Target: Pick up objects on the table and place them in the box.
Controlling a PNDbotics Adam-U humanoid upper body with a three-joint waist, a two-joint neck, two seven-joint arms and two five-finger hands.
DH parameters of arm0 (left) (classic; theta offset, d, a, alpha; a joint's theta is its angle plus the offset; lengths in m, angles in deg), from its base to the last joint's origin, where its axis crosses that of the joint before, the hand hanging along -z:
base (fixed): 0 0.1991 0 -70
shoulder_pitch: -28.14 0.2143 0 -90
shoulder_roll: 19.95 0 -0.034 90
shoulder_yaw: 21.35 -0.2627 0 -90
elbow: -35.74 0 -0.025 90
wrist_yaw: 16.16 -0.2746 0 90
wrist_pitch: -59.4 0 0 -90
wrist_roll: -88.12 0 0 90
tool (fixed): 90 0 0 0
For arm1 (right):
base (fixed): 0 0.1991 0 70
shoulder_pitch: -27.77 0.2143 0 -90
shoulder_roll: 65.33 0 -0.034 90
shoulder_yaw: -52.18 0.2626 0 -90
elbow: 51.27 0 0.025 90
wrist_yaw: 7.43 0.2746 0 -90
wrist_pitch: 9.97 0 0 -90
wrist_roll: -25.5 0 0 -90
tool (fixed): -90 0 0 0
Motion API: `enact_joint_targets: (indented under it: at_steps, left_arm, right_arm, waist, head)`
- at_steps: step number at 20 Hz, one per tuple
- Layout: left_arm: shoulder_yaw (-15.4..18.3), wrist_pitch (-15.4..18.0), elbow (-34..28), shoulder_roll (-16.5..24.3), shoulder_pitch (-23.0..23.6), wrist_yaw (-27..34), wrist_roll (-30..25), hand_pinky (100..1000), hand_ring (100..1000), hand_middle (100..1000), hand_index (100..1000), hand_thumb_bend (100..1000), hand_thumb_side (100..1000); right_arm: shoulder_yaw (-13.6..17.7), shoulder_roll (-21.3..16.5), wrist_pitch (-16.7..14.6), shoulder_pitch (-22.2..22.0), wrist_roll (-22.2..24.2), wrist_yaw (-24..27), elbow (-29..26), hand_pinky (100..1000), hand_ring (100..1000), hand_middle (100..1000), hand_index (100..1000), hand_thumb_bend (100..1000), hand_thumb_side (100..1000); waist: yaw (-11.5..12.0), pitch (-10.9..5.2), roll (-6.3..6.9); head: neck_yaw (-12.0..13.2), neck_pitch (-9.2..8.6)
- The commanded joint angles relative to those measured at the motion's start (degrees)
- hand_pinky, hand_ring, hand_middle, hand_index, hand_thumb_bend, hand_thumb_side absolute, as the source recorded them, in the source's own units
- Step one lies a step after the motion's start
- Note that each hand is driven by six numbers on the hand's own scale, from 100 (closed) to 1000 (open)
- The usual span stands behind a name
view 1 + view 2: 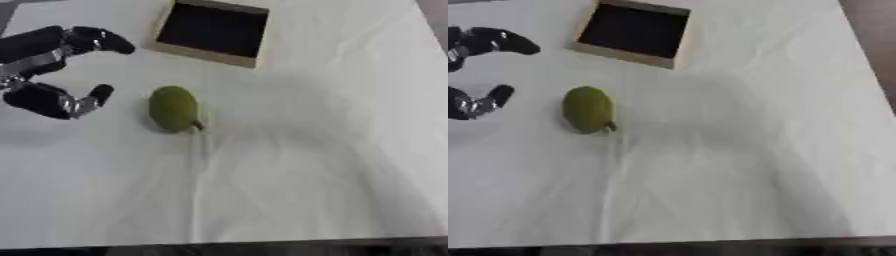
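A green pear-shaped fruit (pixel 173 108) with a short brown stem lies on the white table, left of centre. My left hand (pixel 42 98) hovers just to its left, apart from it, fingers and thumb spread wide and holding nothing. A shallow box (pixel 213 32) with pale wooden walls and a dark inside stands at the far side of the table, beyond the fruit. The right hand shows in no view.
A white cloth (pixel 297 165) with soft creases covers the table. Its front edge runs along the bottom of the view and its right edge shows at the upper right.
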Motion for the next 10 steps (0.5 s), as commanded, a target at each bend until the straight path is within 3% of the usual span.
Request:
enact_joint_targets:
  at_steps: [1,5,10]
  left_arm:
    - [0.1,5.8,1.1,-0.5,-1.8,-1.4,-6.8,971,889,871,948,100,565]
    - [0.1,6.2,3.2,-2.3,-2.9,-2.8,-8.0,972,893,880,949,100,611]
    - [0.1,6.1,5.9,-4.6,-4.1,-5.3,-9.8,987,902,874,940,153,323]
  right_arm:
    - [0.2,-1.0,-0.1,0.7,0.3,0.5,-0.9,788,733,603,763,100,514]
    - [0.2,-0.9,-0.1,0.8,0.4,0.5,-0.9,788,734,603,764,100,516]
    - [0.1,-0.7,0.1,0.7,0.5,0.6,-0.9,789,735,603,764,100,522]
  waist:
    - [-0.1,-1.27,-0.08]
    - [-0.1,-1.3,-0.12]
    - [-0.1,-1.31,-0.15]
  head:
    - [0.2,-0.23]
    - [0.2,-0.2]
    - [0.1,-0.26]
